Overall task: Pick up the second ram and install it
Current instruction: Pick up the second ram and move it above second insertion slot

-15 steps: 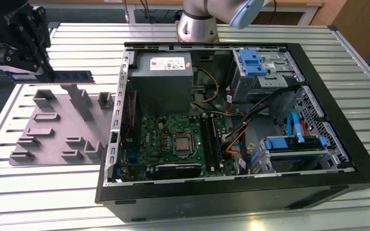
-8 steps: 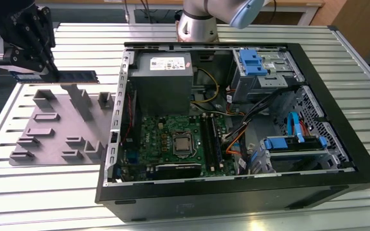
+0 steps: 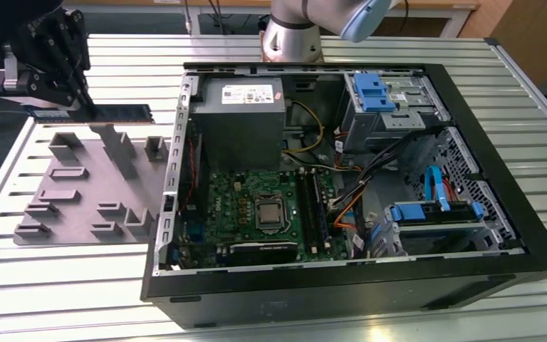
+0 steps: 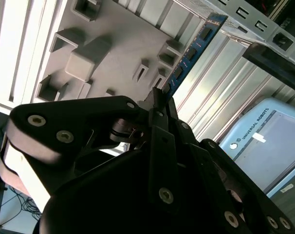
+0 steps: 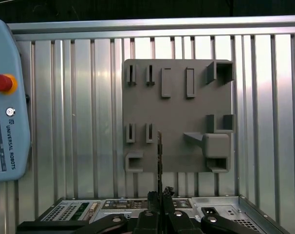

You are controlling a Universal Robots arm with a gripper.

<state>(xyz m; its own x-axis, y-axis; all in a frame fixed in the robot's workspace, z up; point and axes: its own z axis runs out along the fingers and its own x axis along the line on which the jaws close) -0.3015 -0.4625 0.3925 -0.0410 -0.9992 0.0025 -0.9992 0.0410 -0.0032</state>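
The gripper (image 3: 65,96) is pinched tight around the middle of the second ram (image 3: 122,112), up in the air above the gray tray (image 3: 74,189). The open computer case (image 3: 511,235) is at three o'clock. The stick looks light, stiff and easy to snap, so holding its edges seems best.

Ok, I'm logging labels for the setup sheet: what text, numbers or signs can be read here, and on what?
Pendant: a brand name in dark letters along its edge, in both wrist views; not quoted here.
Power supply sticker: white label, print too small to read.
Second ram, held in the gripper: no readable print.
Gray tray: no text.
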